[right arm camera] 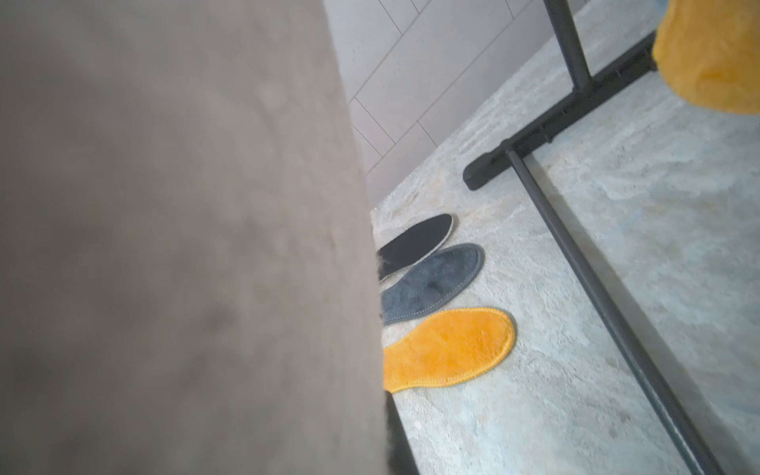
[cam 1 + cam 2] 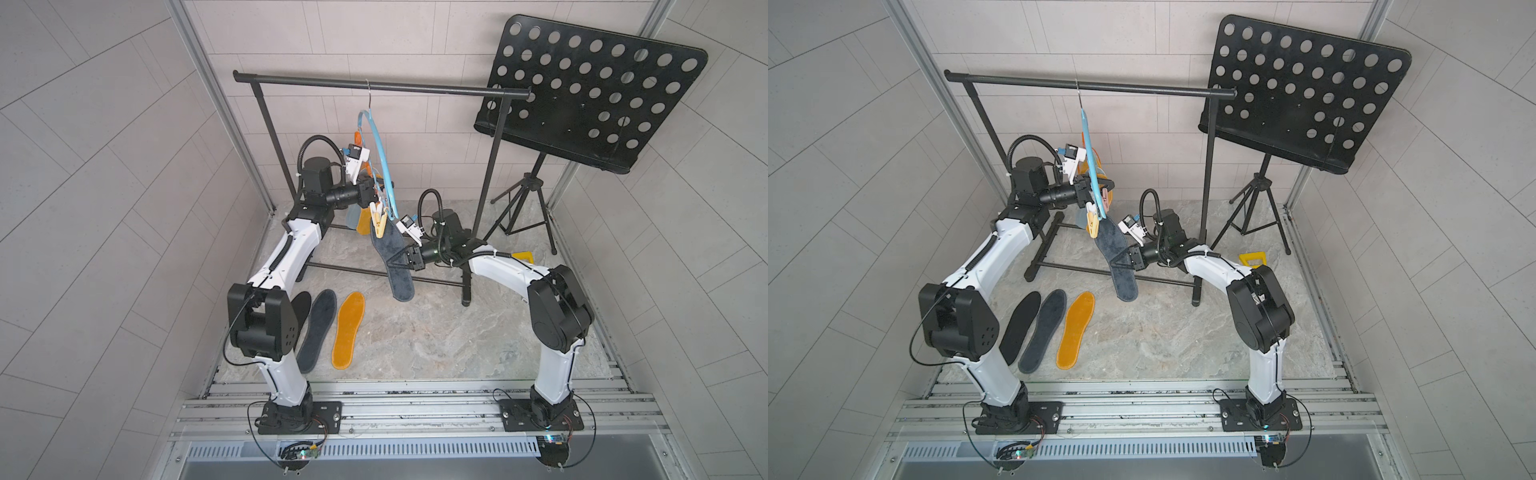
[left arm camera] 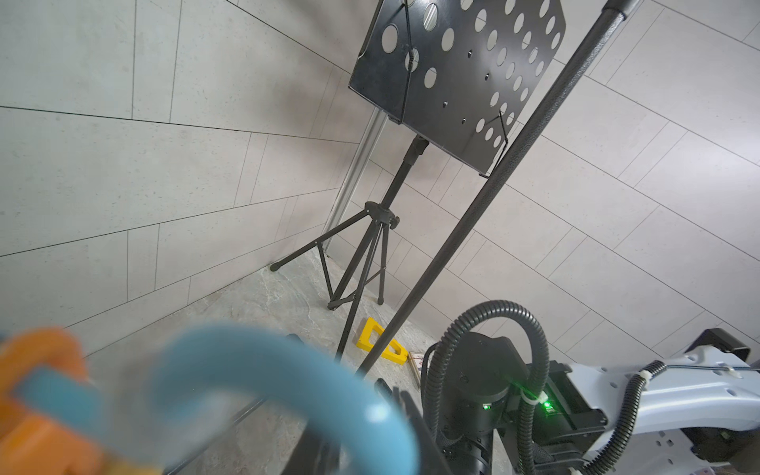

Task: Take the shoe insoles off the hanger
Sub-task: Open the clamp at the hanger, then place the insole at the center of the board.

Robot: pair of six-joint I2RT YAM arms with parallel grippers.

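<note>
Pinching the dark grey fleece insole [image 2: 400, 284] mid-length in the right end effector [image 2: 393, 261], draw it straight down out of the yellow plastic clip [image 2: 380, 224] on the hanging light-blue arched hanger [image 2: 384, 166], with the left end effector [image 2: 373, 194], grip unreadable, up beside that clip.

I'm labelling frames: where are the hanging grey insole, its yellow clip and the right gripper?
hanging grey insole [image 2: 402, 284]: a top view, lower end.
yellow clip [image 2: 380, 221]: a top view, clip body.
right gripper [image 2: 391, 261]: a top view, between fingertips.
</note>
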